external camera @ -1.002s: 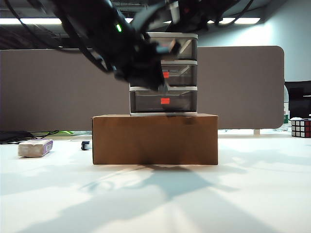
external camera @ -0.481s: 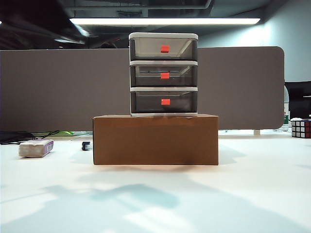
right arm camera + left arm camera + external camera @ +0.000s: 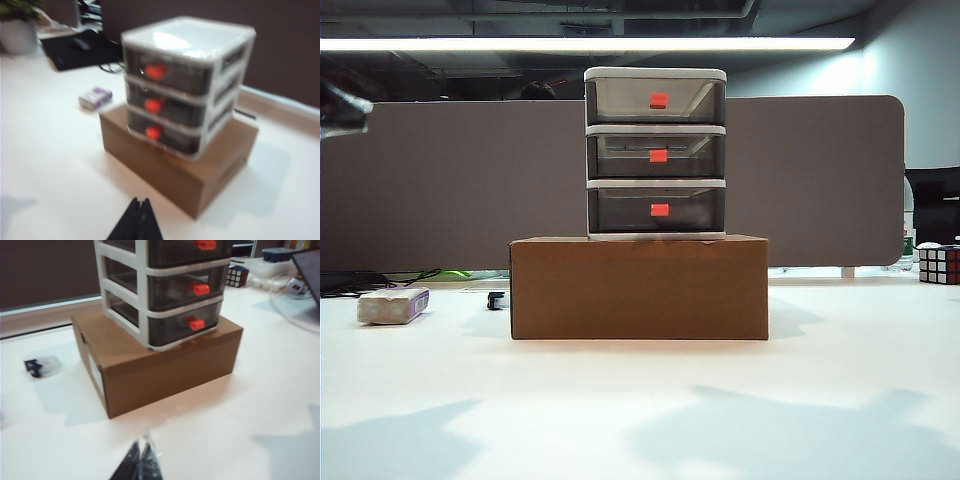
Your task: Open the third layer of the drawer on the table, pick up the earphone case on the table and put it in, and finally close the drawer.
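Observation:
The drawer (image 3: 656, 153) stands on a brown cardboard box (image 3: 639, 287) on the table (image 3: 640, 410), all three tiers pushed in. The third layer (image 3: 657, 209) is the lowest tier, smoky grey with a red handle; it also shows in the left wrist view (image 3: 185, 325) and the right wrist view (image 3: 165, 135). The earphone case is not in view. My left gripper (image 3: 142, 447) is shut and empty, hanging over bare table well short of the box. My right gripper (image 3: 139, 201) is likewise shut and empty, back from the box's other corner.
A greyish-white block with a purple edge (image 3: 392, 305) lies at the left, a small dark clip (image 3: 496, 299) beside the box. A Rubik's cube (image 3: 940, 264) sits at the far right. A dark bit of an arm (image 3: 340, 105) pokes in at the upper left edge.
A second ago both arms hung dark in front of the drawer's upper tiers. They have pulled back out of the exterior view, leaving the drawer fully visible and closed.

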